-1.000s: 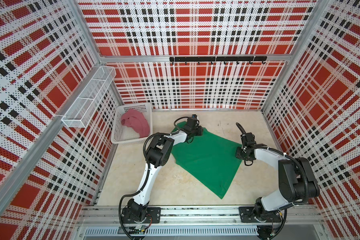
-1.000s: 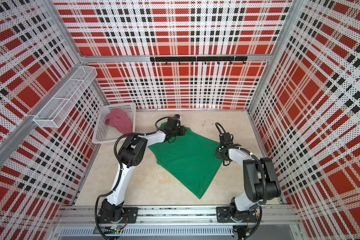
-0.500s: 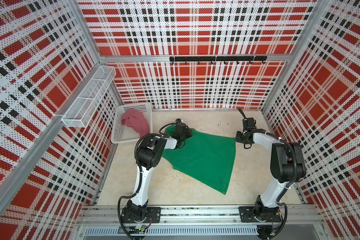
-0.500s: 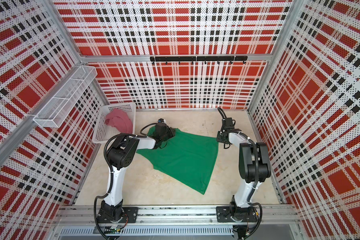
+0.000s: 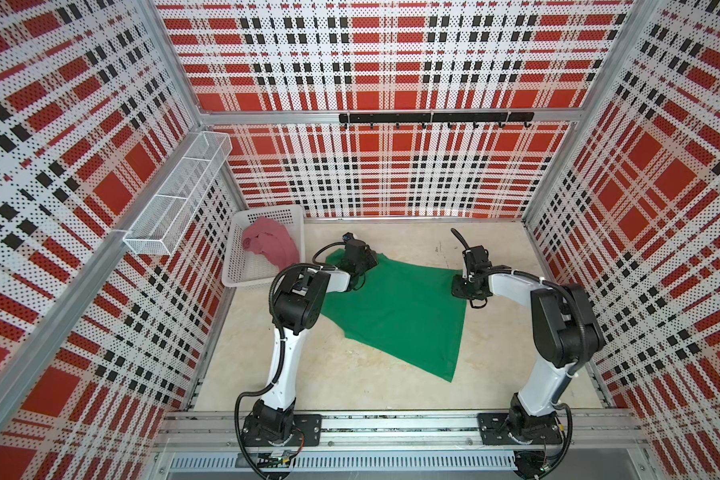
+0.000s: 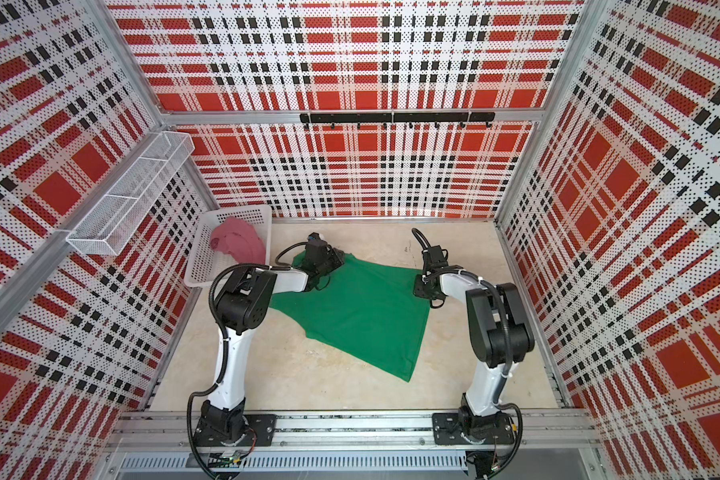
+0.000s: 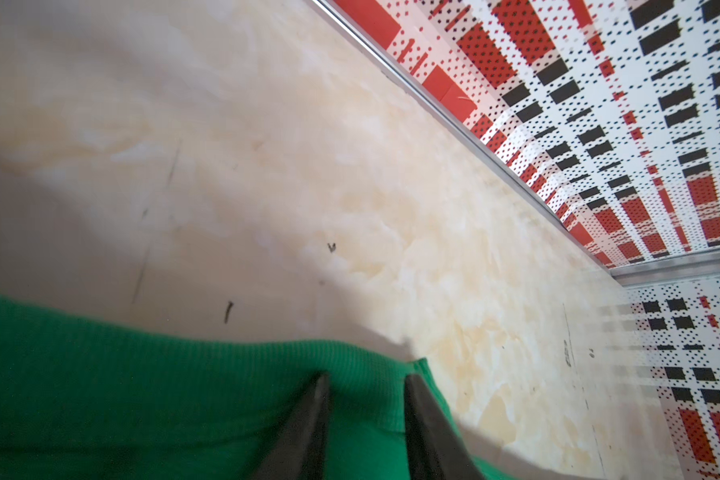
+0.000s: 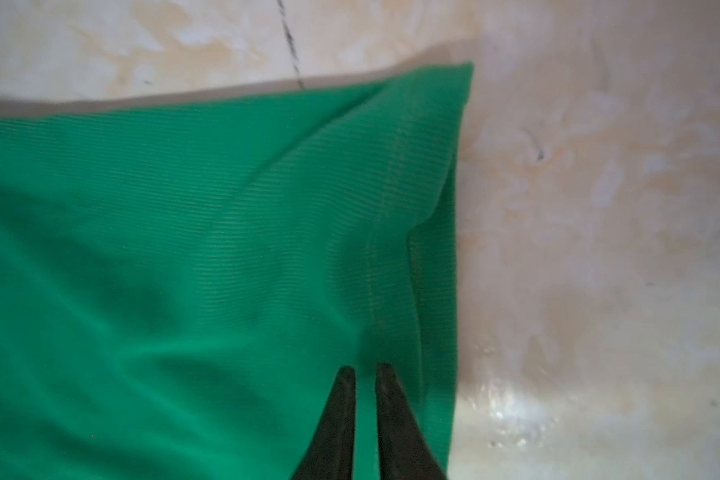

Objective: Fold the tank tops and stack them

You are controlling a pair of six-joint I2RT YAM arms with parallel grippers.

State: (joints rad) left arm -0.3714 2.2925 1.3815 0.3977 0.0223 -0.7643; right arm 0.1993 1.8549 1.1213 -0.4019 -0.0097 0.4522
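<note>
The green tank top (image 5: 404,316) (image 6: 362,316) lies spread flat on the table in both top views, with one corner pointing toward the front. My left gripper (image 5: 366,262) (image 6: 336,260) sits low at its far left corner. In the left wrist view its jaws (image 7: 366,378) stand partly apart with a bunched fold of green cloth (image 7: 142,395) between them. My right gripper (image 5: 463,286) (image 6: 423,289) is at the far right corner. Its jaws (image 8: 366,368) are nearly together, not yet pinching the green hem (image 8: 184,249). The pink tank top (image 5: 273,245) (image 6: 240,243) lies crumpled in the white basket (image 5: 235,266) (image 6: 202,262).
The white basket stands at the table's back left, close to my left arm's elbow. A wire shelf (image 5: 179,195) hangs on the left wall and a black hook rail (image 5: 433,117) on the back wall. Bare table (image 5: 350,386) lies in front of the green cloth.
The left gripper has moved left toward the basket. The right gripper went to the back, then came a little forward. The green cloth has shifted with them, its far edge drawn out between them.
</note>
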